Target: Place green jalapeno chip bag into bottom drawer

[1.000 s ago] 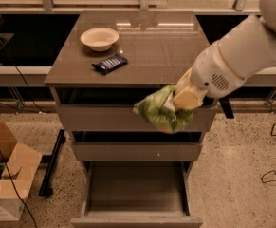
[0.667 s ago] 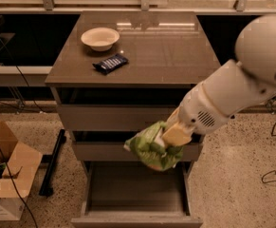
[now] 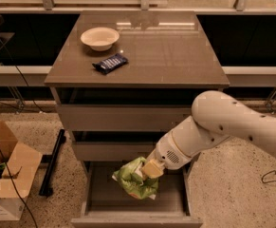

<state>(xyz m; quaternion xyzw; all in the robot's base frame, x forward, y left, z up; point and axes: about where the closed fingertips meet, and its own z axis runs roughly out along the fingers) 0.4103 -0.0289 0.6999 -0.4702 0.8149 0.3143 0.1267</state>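
- Low at the cabinet's front, the bottom drawer [image 3: 104,194] stands pulled out toward the camera, a wide shallow box with its grey floor showing left and right of the bag.
- Over that open drawer hangs the green jalapeno chip bag [image 3: 133,180], roughly at its middle; whether the bag touches the floor cannot be told.
- On the tabletop [image 3: 175,51] sits a pale bowl [image 3: 99,38] near the back left, with nothing visible inside it.
- Just in front of the bowl lies a dark blue snack bar [image 3: 110,63], apart from it.
- On the floor at the far left is an open cardboard box [image 3: 9,170].
- Two upper drawers [image 3: 123,118] sit further in than the bottom one, leaving open room above it.
- From the right, the white arm [image 3: 223,122] reaches down in front of the middle drawer.
- At its tip the claw [image 3: 151,169] is clamped on the bag's upper right part.
- Bright green and crumpled, the bag shows a whitish patch near its lower edge.
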